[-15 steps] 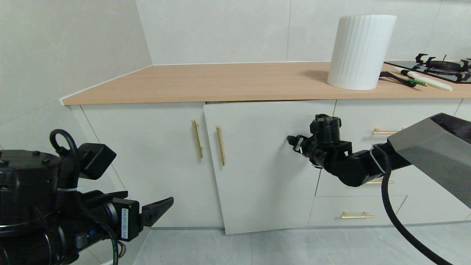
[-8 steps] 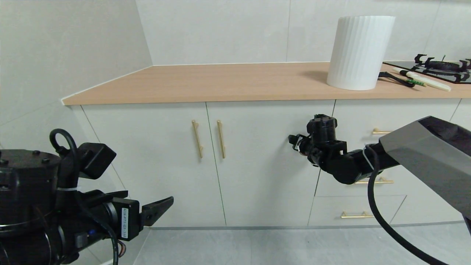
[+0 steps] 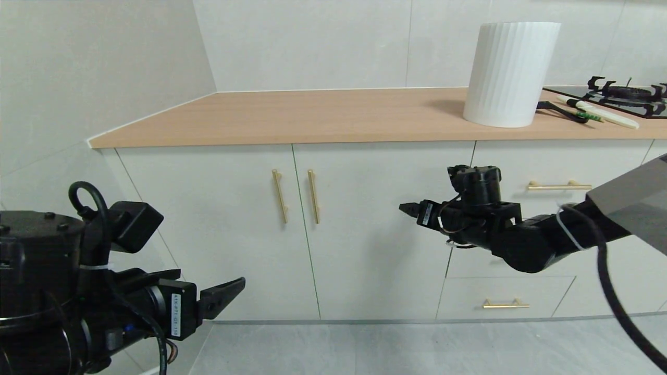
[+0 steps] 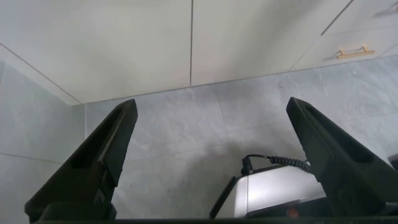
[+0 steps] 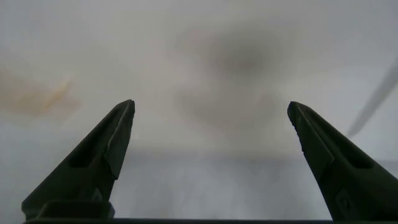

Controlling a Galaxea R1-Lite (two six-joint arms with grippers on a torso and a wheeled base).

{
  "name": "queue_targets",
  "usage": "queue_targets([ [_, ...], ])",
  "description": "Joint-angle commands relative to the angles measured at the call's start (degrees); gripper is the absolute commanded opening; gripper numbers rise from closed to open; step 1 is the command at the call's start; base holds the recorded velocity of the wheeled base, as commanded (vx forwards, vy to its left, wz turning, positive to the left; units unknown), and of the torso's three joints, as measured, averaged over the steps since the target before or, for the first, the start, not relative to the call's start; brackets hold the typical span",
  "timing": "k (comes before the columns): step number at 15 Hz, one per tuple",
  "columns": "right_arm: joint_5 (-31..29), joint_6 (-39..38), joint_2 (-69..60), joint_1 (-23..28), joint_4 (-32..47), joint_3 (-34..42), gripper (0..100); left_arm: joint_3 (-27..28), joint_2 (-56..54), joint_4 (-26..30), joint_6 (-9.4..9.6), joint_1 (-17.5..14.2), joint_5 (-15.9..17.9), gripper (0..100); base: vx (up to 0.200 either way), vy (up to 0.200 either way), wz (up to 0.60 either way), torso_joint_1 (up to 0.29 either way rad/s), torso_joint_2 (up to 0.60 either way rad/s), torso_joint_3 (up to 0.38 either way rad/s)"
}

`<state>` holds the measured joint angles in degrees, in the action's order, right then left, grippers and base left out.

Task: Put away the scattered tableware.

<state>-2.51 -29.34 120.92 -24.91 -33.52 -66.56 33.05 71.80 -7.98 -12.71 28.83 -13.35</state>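
Utensils (image 3: pixel 599 112) lie far right on the surface (image 3: pixel 312 114) beside the hob (image 3: pixel 625 94): light, stiff, slim (probably slippery), best pinched mid-handle. Right claw (image 5: pixel 210 106), jaws apart, hangs before the cupboard (image 3: pixel 365 234); left claw (image 4: pixel 211 102), also apart, sits low left.

The countertop (image 3: pixel 312 117) across the upper middle looks like wood, with a warm, matt grain. Below it the cabinet doors (image 3: pixel 375 245) are smooth, matt off-white, and their handles (image 3: pixel 313 196) are brass-coloured metal with a soft sheen. The container (image 3: pixel 510 73) at upper right is white, ribbed and matt. The floor tiles (image 3: pixel 365 349) along the bottom look like grey stone.
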Motion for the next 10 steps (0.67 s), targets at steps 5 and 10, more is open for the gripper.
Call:
queue_targets([
  [5,-2.8,4.6,-19.1,-0.1,0.0,9.6,100,0.7,-5.5,0.1,1.29,-0.2,-0.1,100,0.0,0.0,0.0,0.0,0.0,0.0],
  [10,-10.7,17.2,-41.9,2.7,-0.6,26.7,100,-1.4,-14.5,0.7,8.23,-4.9,-1.5,100,0.0,0.0,0.0,0.0,0.0,0.0],
])
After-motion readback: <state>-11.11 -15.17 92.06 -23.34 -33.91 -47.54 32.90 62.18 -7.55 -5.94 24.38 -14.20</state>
